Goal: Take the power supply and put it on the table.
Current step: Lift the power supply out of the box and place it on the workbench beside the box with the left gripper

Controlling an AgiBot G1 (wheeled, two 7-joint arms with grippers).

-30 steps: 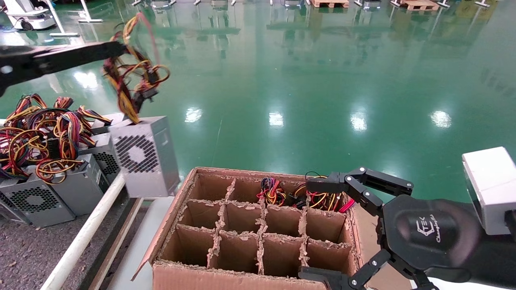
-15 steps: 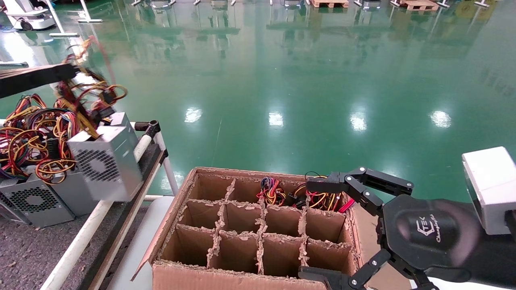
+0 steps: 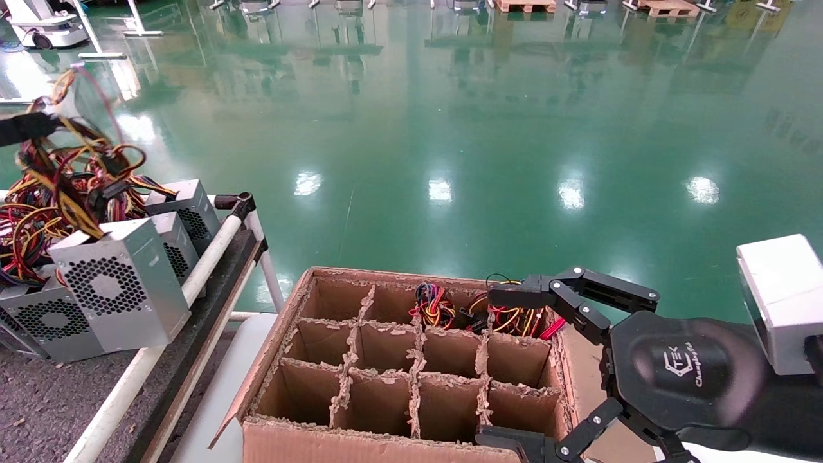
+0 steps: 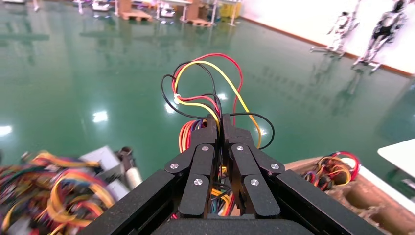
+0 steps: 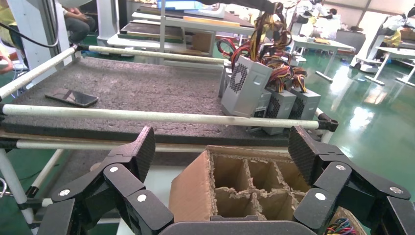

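One power supply [image 3: 119,292] hangs from its wire bundle [image 3: 77,167], gripped by the left hand [image 4: 220,128]. In the left wrist view the fingers [image 4: 203,161] are pressed together on the yellow, red and black wires, with loops spilling out past the tips. The metal box itself is not gripped; it dangles below the hand, toward five o'clock of it in the head view, tilted with the fan grille facing the camera.

Location: the box sits at the nine o'clock side of the head view, over the white rail [image 3: 193,283] at the edge of the surface [image 3: 38,405], just beside the other power supplies [image 3: 186,212] already standing there. Whether its bottom corner touches the surface cannot be told.

Handling judgement: the box looks rigid and fairly heavy, while the wires are soft and flexible, so the load is likely to swing and twist. The wire hold gives little control of orientation; the bundle near the casing is the firmer hold.

Right hand [image 3: 540,366] is parked at five o'clock, fingers spread wide and holding nothing, beside the cardboard box [image 3: 283,444] with dividers.
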